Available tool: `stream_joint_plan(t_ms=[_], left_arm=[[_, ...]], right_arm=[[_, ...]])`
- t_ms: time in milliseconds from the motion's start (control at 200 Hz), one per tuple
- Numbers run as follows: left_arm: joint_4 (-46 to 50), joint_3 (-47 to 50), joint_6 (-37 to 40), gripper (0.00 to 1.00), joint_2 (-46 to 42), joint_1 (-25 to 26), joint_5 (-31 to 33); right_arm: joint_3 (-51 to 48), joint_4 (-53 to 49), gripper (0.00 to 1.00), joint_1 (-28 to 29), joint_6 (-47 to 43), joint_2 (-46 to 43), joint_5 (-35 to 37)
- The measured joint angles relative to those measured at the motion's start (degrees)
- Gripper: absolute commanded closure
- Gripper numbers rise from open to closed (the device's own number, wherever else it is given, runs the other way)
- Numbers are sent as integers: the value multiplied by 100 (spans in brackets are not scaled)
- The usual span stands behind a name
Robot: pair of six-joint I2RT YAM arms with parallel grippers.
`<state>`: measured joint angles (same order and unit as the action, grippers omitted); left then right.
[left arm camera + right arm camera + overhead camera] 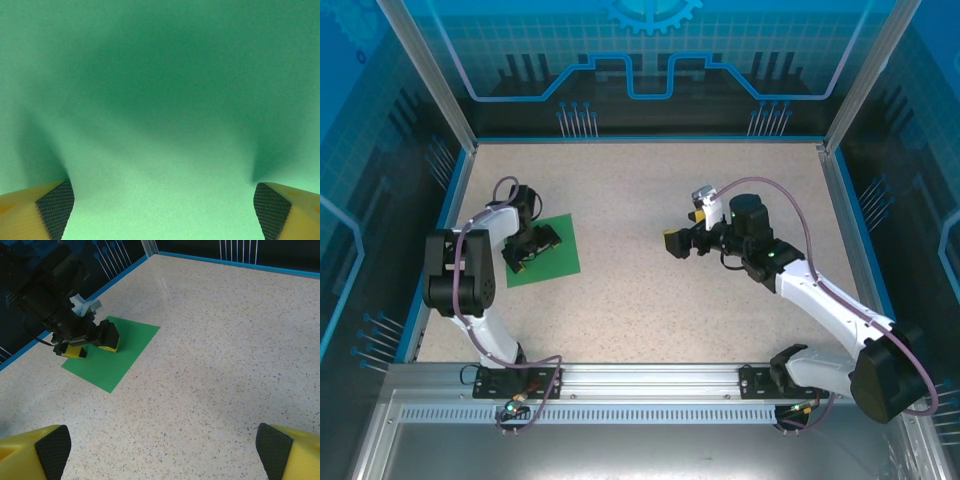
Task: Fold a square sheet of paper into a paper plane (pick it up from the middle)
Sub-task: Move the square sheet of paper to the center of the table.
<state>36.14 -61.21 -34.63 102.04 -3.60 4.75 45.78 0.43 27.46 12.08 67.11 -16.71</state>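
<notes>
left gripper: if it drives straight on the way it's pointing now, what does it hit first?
The square sheet of paper. The left gripper points down over its middle, jaws open; the wrist view shows green between the fingers. How close it is remains unclear.

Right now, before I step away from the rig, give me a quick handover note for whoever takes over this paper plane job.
Left hand: open and empty, low over the middle of the square sheet of paper. I can't tell whether it touches the sheet.
Right hand: open and empty, raised above the table right of centre, pointing toward the sheet.
Sheet: lies flat on the table's left side, with no creases visible.
Done: only the approach to the sheet.
Left to do: pinch it up from the middle, then all the folding.
</notes>
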Motion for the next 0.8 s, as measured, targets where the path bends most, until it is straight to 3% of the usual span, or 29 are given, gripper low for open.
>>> stream_joint_plan(t_ms=[715,800], left_arm=[[-26,96,-149,1,-94,616,37],[-2,127,-201,5,-127,721,125]], right_arm=[[0,-133,1,111,61,122,0],[0,-127,1,114,61,61,-2]])
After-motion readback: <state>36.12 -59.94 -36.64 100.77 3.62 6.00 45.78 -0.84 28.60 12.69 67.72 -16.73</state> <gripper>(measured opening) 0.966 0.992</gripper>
